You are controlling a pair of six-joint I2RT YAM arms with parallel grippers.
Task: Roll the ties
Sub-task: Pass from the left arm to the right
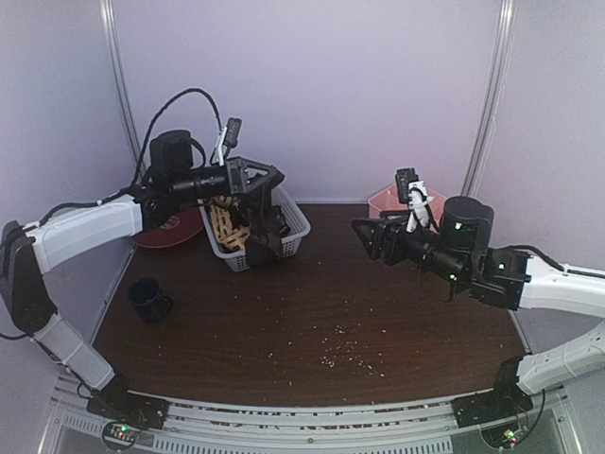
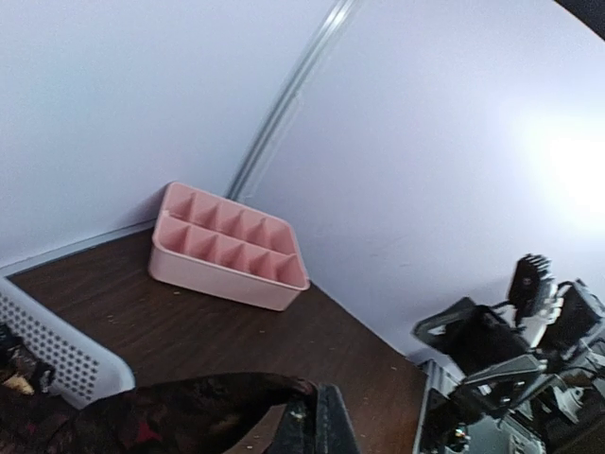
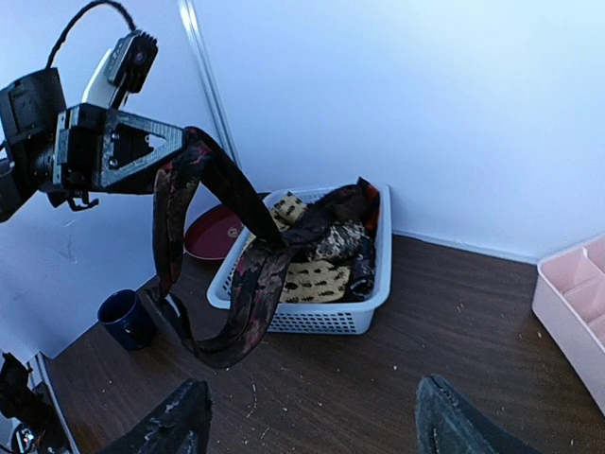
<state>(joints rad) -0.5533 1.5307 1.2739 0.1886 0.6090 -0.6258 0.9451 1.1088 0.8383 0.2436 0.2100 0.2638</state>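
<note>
My left gripper point(image 1: 274, 176) is shut on a dark brown tie with red flecks point(image 3: 248, 274), held up above the white lattice basket point(image 3: 312, 317). The tie drapes from the closed fingers in a long loop down beside the basket's front, with its other part still trailing into the basket. In the left wrist view the tie point(image 2: 189, 411) runs off to the left from the left gripper point(image 2: 317, 402). Several tan-and-cream and dark ties point(image 3: 321, 274) lie heaped in the basket point(image 1: 298, 227). My right gripper point(image 1: 364, 235) hovers open over the table's right half, facing the basket, and holds nothing point(image 3: 312, 416).
A pink divided tray point(image 2: 227, 246) stands at the back right by the wall. A dark blue mug point(image 1: 149, 298) sits at the left of the table, with a dark red plate point(image 1: 175, 230) behind it beside the basket. Crumbs point(image 1: 345, 345) are scattered over the brown tabletop.
</note>
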